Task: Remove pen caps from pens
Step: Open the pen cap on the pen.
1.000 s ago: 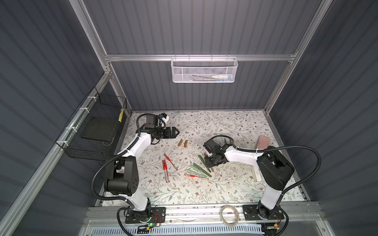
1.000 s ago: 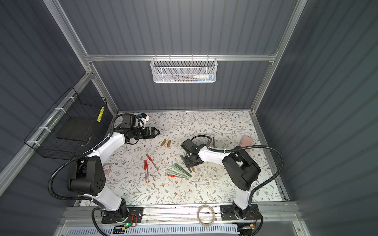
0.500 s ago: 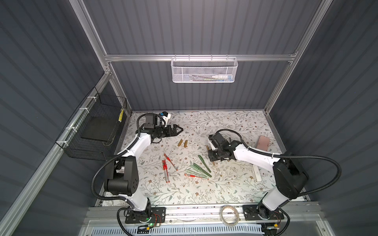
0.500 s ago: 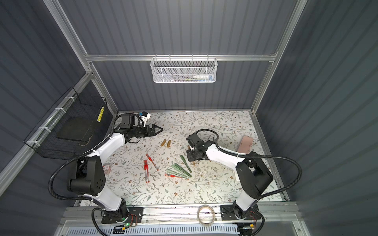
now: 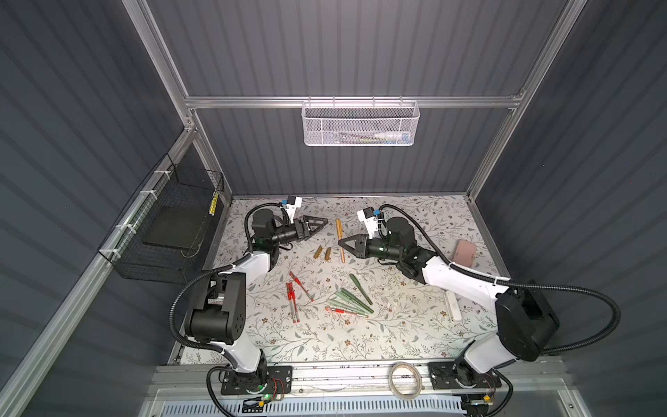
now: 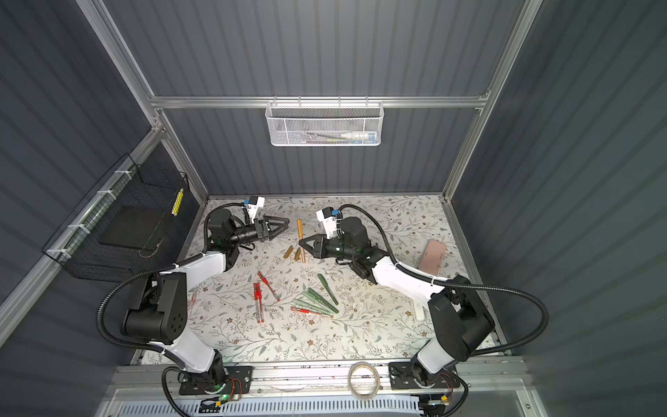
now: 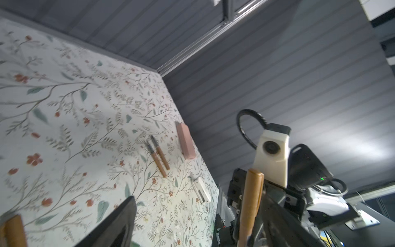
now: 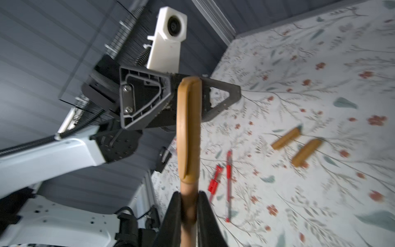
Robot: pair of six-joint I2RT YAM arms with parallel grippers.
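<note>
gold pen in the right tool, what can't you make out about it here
1. Gold pen, lower end: right wrist view, hidden between the fingers of the right tool and cut by the frame edge.
2. Same end, left wrist view: cut off by the frame edge.
3. Same end, both top views: too small to tell tip from barrel.

capped pen [image 8: 189, 132]: gold-brown | loose caps [image 5: 318, 251]: gold-brown | mat [image 5: 325, 339]: floral | case [image 5: 465, 252]: pink
</note>
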